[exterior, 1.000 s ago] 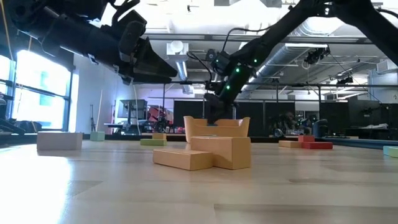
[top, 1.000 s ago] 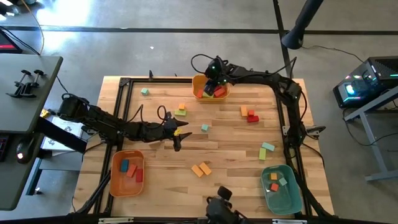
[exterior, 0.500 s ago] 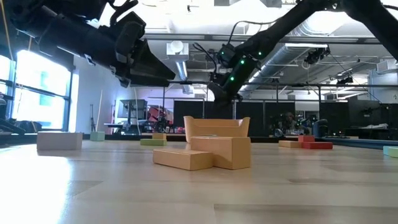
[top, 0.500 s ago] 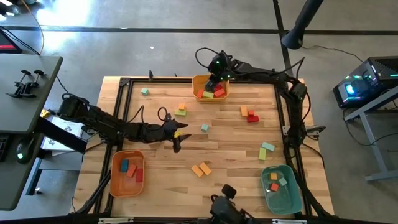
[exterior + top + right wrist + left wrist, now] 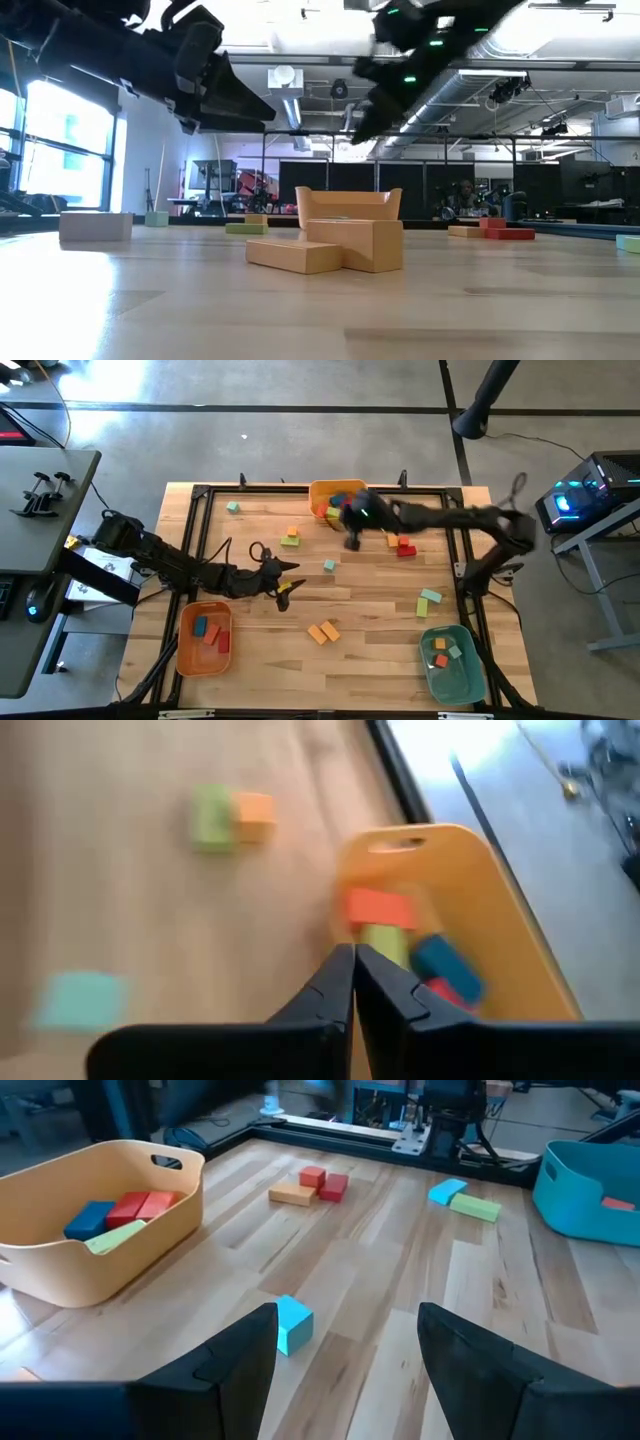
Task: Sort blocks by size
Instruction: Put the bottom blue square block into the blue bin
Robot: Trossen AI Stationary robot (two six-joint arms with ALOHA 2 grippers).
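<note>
Now that the right claw (image 5: 352, 541) has left the far orange bin (image 5: 322, 491) pinched shut and empty, its block sits dropped inside; left claw (image 5: 285, 591) hangs wide near a teal cube (image 5: 293, 1323) at 12 o'clock.

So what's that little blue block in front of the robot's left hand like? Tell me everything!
The little blue block is a light teal-blue cube that looks like painted wood. It sits flat on the wooden table, turned so one corner faces the left gripper, whose open fingers frame it without touching. It stands alone near the middle of the table, touching no other block, apart from the orange bin.
</note>
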